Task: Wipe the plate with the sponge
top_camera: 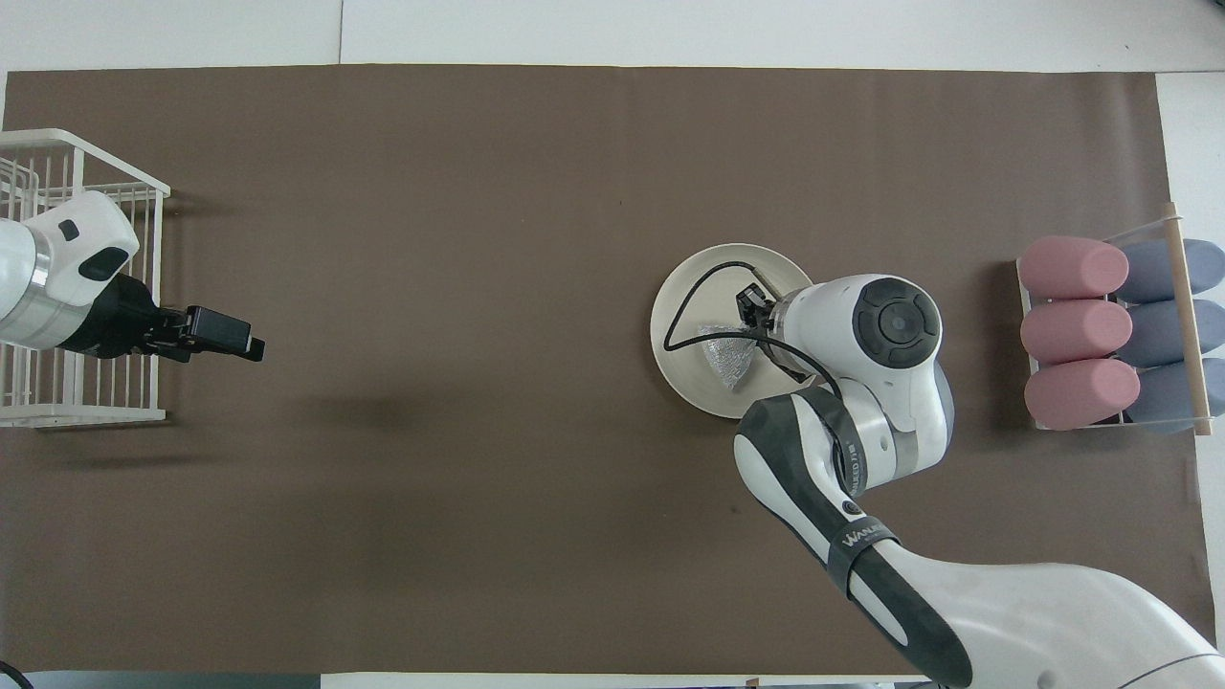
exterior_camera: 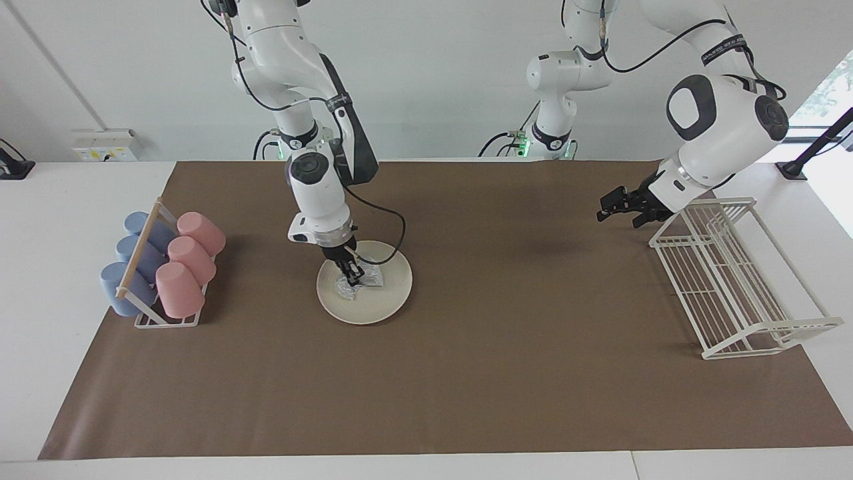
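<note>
The cream-white plate (exterior_camera: 383, 303) lies on the brown mat toward the right arm's end of the table; it also shows in the overhead view (top_camera: 687, 304). The silvery, wrinkled sponge (exterior_camera: 370, 280) lies on the plate, on the part nearer the robots, and shows in the overhead view (top_camera: 725, 358). My right gripper (exterior_camera: 352, 272) points down onto the plate and is shut on the sponge, holding it against the plate. My left gripper (exterior_camera: 608, 208) hangs in the air over the mat beside the white wire rack, away from the plate, and it waits.
A white wire rack (exterior_camera: 733, 287) stands at the left arm's end of the table. A stand with pink and blue cups (exterior_camera: 166, 267) lying on their sides sits at the right arm's end, beside the plate. The right arm's cable loops over the plate.
</note>
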Action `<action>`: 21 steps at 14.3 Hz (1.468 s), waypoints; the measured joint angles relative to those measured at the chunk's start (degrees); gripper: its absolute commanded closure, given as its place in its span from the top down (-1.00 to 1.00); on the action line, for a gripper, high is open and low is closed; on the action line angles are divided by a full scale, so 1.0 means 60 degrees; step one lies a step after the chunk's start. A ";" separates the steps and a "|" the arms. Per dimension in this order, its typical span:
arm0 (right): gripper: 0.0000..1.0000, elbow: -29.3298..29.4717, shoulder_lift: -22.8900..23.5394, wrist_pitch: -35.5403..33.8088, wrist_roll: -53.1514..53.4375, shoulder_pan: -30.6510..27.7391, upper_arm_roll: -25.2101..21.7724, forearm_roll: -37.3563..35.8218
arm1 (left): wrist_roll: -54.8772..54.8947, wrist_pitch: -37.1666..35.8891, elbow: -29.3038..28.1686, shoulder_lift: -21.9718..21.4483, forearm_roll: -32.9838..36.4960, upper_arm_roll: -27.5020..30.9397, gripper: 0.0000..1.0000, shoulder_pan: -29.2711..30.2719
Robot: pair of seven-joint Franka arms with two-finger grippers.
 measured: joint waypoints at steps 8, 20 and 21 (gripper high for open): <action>-1.00 0.0038 0.0027 0.0381 0.1127 0.0699 0.0009 0.0874 | -0.1149 0.0092 0.0000 -0.0013 0.0000 -0.0024 1.00 -0.0036; -1.00 0.6066 0.1019 -0.4690 0.6802 0.2460 0.0023 -0.0189 | -0.1249 -0.0081 -0.0001 -0.0089 -0.1091 0.0101 1.00 -0.0231; -1.00 0.6464 0.1188 -0.4962 0.7209 0.2661 0.0021 -0.0271 | -0.1189 -0.0264 -0.0003 -0.0123 -0.1830 0.0110 1.00 -0.0096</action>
